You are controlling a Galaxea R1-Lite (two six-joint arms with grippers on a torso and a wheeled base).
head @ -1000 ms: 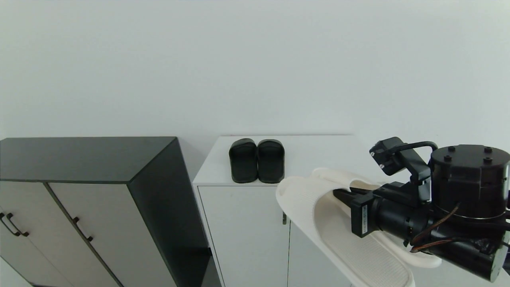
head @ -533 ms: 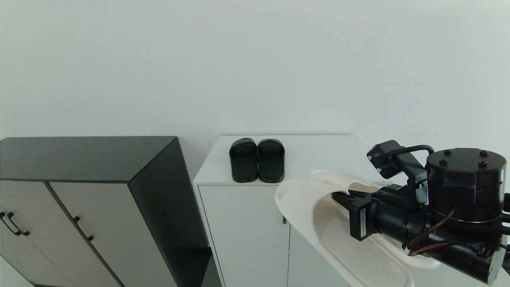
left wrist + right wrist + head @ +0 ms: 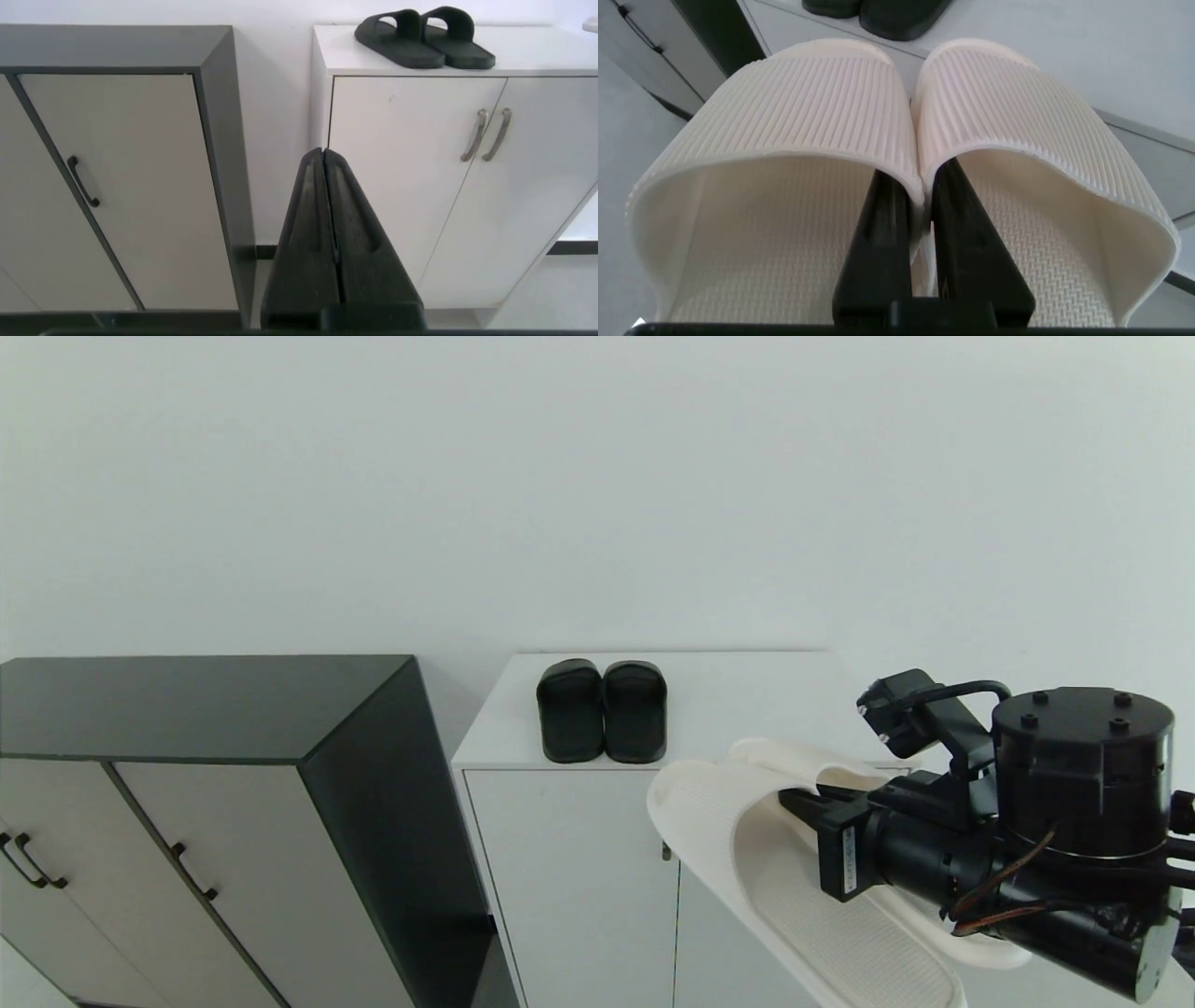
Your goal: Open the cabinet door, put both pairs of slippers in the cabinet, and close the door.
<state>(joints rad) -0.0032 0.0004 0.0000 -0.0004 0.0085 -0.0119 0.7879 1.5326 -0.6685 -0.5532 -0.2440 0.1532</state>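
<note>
The right end effector [image 3: 801,800] is at the near right of the scene, holding the white slippers [image 3: 714,812] in the air in front of the white cabinet [image 3: 569,877]. In the right wrist view its 2 fingers [image 3: 887,219] stand narrow, 1 inside each slipper under the ribbed strap, and the straps' 2 inner walls are pinched together between them. The white slippers [image 3: 822,103] lie side by side and touching, toes pointing away from the arm and towards the cabinet, soles tilted, with the heels lower and nearer.

The black slippers [image 3: 602,711] sit as a pair on the cabinet's top, near its left front edge. They touch each other and their toes point to the far side. They are well apart from the white pair.

Both doors of the white cabinet [image 3: 402,168] are shut, and their 2 metal handles [image 3: 491,135] stand upright just beside each other at the middle seam.

The left end effector [image 3: 323,159] is pressed fully together with nothing between its fingers. It hangs low, facing the gap between the white cabinet and the dark cabinet [image 3: 205,709].

The dark cabinet stands just left of the white one, with grey doors shut and black handles [image 3: 194,873].
</note>
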